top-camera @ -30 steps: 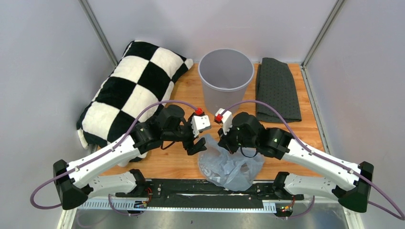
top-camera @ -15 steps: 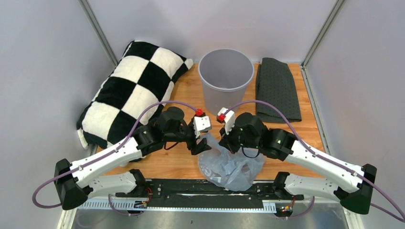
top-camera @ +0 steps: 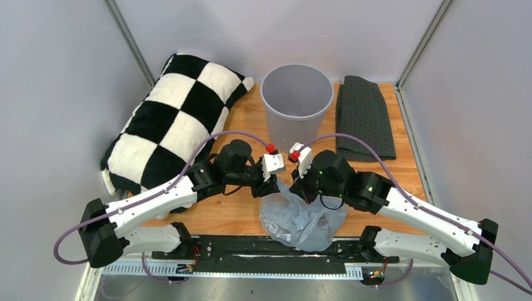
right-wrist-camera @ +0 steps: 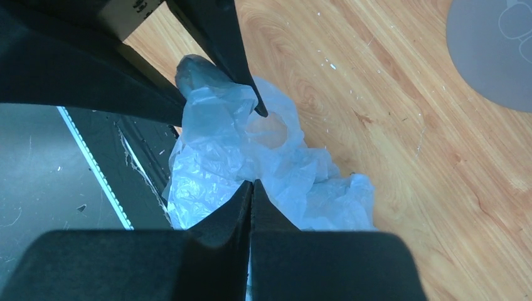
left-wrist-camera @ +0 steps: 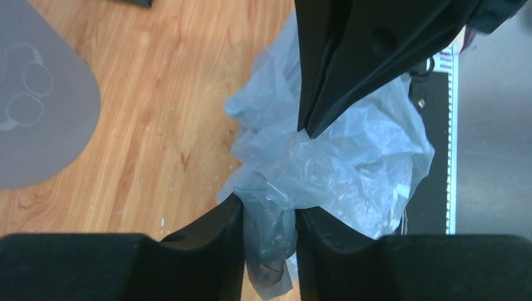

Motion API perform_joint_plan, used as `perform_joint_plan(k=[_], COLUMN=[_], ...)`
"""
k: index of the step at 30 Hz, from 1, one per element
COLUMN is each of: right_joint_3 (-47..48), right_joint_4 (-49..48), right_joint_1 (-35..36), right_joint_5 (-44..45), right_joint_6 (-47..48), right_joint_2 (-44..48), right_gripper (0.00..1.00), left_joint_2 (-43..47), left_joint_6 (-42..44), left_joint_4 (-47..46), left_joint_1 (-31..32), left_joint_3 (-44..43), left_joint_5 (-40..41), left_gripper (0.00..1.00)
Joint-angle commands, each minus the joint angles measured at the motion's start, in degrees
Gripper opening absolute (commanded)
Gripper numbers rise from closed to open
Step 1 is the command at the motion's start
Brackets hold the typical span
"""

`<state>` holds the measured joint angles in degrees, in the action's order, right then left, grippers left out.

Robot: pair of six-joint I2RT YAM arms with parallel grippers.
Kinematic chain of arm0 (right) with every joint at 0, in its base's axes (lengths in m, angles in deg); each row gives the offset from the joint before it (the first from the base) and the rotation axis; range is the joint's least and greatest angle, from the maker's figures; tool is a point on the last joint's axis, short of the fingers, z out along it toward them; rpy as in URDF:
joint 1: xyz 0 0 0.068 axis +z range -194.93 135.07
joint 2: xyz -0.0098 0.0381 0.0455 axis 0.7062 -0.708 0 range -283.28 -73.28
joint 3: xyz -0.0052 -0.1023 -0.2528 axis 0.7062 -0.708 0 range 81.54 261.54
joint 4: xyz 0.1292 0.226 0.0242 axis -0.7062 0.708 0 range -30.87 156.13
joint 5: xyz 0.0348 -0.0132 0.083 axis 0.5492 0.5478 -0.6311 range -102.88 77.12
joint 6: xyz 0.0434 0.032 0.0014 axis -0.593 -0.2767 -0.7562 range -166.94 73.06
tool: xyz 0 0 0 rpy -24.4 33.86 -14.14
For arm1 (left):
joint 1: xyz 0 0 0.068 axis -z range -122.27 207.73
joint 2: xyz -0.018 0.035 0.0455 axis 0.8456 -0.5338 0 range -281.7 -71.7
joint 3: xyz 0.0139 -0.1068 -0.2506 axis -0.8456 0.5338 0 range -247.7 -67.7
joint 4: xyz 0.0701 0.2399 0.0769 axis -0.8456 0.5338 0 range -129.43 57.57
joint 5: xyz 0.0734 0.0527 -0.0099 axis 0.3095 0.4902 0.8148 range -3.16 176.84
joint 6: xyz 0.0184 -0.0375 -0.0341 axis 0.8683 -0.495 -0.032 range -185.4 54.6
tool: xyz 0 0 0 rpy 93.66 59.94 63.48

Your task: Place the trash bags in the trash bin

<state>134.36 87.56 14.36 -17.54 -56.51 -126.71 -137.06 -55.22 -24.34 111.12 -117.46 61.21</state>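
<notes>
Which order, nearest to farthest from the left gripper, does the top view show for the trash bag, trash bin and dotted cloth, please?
1. trash bag, held, near edge.
2. trash bin, just behind, centre.
3. dotted cloth, back right.

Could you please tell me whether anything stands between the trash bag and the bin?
Yes: in the top view, both grippers are between the trash bag and the bin; pillow and cloth lie aside.

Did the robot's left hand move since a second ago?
Yes. Seen from above, the left gripper has slid right, ending closer below the trash bin, which stayed put, and it now sits at the trash bag's upper edge.
</notes>
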Motion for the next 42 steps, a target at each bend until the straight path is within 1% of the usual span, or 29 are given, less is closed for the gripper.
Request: perform_joint_plan(k=[1, 2, 3, 4, 5, 7, 8, 9, 10, 11, 13, 16, 19, 22, 25, 27, 30, 33, 38, 42], right_joint_3=[-1.03, -1.05, -1.07, -0.92, -0.63, 1.07, 1.97, 3.09, 4.15, 5.07, 6.73, 8.36, 8.08, 7.42, 7.58, 7.98, 8.11, 7.23, 4.51, 0.96], right_joint_4=[0.22, 0.49, 0.80, 1.29, 1.99, 4.82, 6.69, 8.73, 11.38, 14.35, 20.84, 27.99, 30.65, 31.98, 33.60, 34.22, 34.75, 34.59, 29.00, 26.17], right_joint_1=[1.01, 1.01, 1.01, 1.01, 1.01, 1.01, 1.01, 1.01, 0.98, 1.00, 1.00, 1.07, 2.38, 7.85, 16.91, 22.57, 27.49, 29.59, 30.16, 30.19], right_joint_5=[2.57, 3.15, 3.99, 4.55, 6.87, 9.63, 11.22, 13.07, 14.99, 17.21, 21.78, 24.00, 23.22, 24.89, 30.58, 34.32, 39.07, 42.55, 44.53, 43.13], right_joint_6=[-1.68, -1.94, -2.52, -3.15, -4.11, -7.06, -9.04, -11.30, -13.80, -16.33, -21.88, -28.09, -33.79, -40.50, -48.85, -54.35, -62.32, -69.40, -73.13, -76.03], right_joint_2=[0.15, 0.11, 0.02, -0.13, -0.26, -0.81, -0.90, -0.97, -0.86, -0.74, -0.07, 1.64, 3.52, 3.55, 2.23, 0.44, -3.59, -5.99, -7.74, -8.28], right_gripper=[0.00, 0.00, 0.00, 0.00, 0.10, 0.40, 0.52, 0.63, 0.67, 0.70, 0.71, 0.71, 0.70, 0.70, 0.70, 0.70, 0.73, 0.77, 0.80, 0.79], left_joint_2=[2.18, 2.61, 3.09, 3.48, 3.85, 4.64, 5.24, 6.12, 6.87, 7.78, 9.58, 12.15, 15.58, 19.97, 23.03, 23.94, 24.12, 24.91, 25.40, 26.03], left_joint_6=[-5.52, -6.77, -8.22, -9.55, -11.25, -15.96, -18.68, -21.60, -24.98, -28.34, -35.81, -45.17, -53.59, -59.90, -62.93, -64.23, -66.26, -68.14, -71.35, -72.79], left_joint_4=[-6.84, -7.57, -8.07, -8.29, -8.28, -8.06, -8.17, -8.36, -8.52, -8.58, -7.90, -7.24, -6.82, -6.72, -2.00, -0.32, 2.18, 4.99, 8.52, 8.43], left_joint_1=[0.23, 0.23, 0.22, 0.23, 0.23, 0.23, 0.23, 0.23, 0.23, 0.23, 0.18, 0.30, 1.67, 4.38, 7.02, 8.00, 10.08, 13.63, 17.84, 21.41], left_joint_3=[2.24, 2.88, 3.46, 4.05, 4.56, 5.83, 6.61, 7.89, 9.00, 10.11, 12.39, 16.06, 20.14, 23.15, 22.70, 22.60, 22.01, 21.03, 20.46, 20.87], left_joint_5=[-0.27, 0.04, 0.95, 2.53, 4.51, 10.41, 13.35, 16.74, 19.88, 23.13, 28.65, 31.65, 34.92, 38.56, 43.59, 44.51, 45.85, 49.59, 53.03, 56.38], left_gripper=[0.30, 0.26, 0.16, 0.10, 0.02, 0.00, 0.00, 0.00, 0.00, 0.00, 0.00, 0.00, 0.00, 0.00, 0.00, 0.00, 0.00, 0.00, 0.00, 0.00])
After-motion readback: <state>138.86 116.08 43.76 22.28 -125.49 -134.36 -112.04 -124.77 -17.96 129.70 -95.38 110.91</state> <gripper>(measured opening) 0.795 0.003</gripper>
